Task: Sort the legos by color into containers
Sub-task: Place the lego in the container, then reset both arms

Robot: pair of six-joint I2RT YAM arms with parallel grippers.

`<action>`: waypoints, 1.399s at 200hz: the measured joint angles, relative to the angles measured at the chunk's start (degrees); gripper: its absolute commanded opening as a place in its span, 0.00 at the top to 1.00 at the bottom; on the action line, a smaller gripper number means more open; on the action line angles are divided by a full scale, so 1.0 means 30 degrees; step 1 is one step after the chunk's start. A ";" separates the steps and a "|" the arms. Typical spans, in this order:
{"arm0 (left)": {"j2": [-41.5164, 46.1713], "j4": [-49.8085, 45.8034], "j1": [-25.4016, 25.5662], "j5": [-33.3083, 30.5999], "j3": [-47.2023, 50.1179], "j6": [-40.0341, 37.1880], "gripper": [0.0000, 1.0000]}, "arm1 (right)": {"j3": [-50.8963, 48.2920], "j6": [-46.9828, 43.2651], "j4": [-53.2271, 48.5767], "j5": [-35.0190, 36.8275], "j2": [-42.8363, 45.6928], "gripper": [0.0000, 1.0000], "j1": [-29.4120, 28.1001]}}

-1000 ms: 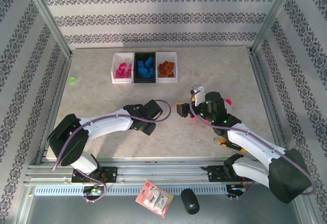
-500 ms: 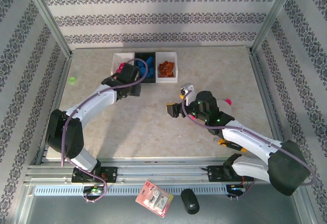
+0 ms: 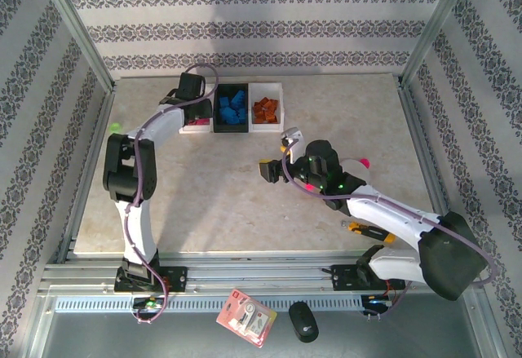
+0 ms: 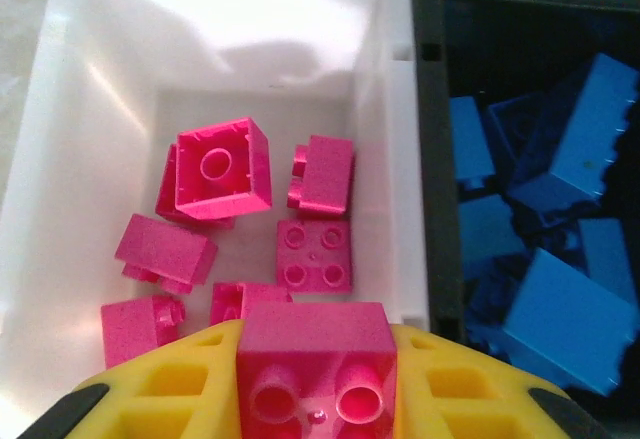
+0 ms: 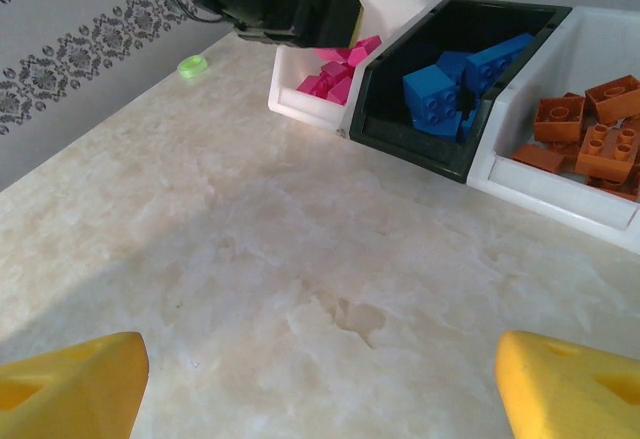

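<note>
My left gripper [image 4: 313, 384] is shut on a magenta-pink lego [image 4: 313, 354] and holds it just above the left white container [image 4: 90, 109], where several pink legos [image 4: 315, 254] lie. In the top view the left gripper [image 3: 196, 103] hangs over that bin [image 3: 196, 129]. The black container [image 3: 231, 128] in the middle holds blue legos [image 3: 232, 107], and the right white container [image 3: 267, 128] holds orange-brown legos [image 3: 265, 111]. My right gripper [image 3: 269, 170] stands open over bare table, its yellow fingers [image 5: 70, 389] wide apart with nothing between them. It faces the bins [image 5: 400, 124].
A small green bit [image 3: 115, 128] lies near the table's left edge. A neon pink piece [image 3: 364, 162] peeks out behind the right arm. Metal frame posts and patterned walls close in the table. A card packet [image 3: 246, 317] and a black object [image 3: 303, 321] lie below the front rail.
The left arm has swung from the middle of the table up to the left white bin, carrying the pink lego. The right gripper has drifted a little left and away from the base.
</note>
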State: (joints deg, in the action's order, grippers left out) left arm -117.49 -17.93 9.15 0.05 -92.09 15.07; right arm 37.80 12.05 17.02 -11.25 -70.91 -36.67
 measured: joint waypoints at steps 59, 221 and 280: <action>-0.0619 0.0277 -0.0605 0.0663 -0.0801 -0.0233 0.05 | 0.0794 -0.0015 -0.0131 0.0080 -0.1035 0.11 0.0007; 1.3223 0.8072 -0.0568 -0.2674 1.5788 -0.0517 0.01 | 0.0255 -0.2841 0.0138 0.3541 0.0678 0.06 0.5100; 1.6757 1.2961 -0.0554 -0.4641 2.1893 -0.3060 0.01 | -0.2514 -0.3308 0.1749 0.6965 0.0656 0.03 0.8247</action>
State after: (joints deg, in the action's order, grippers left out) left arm -67.22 20.95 7.49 -13.87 -26.41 5.89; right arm 30.26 2.13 22.26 9.65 -68.95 -11.92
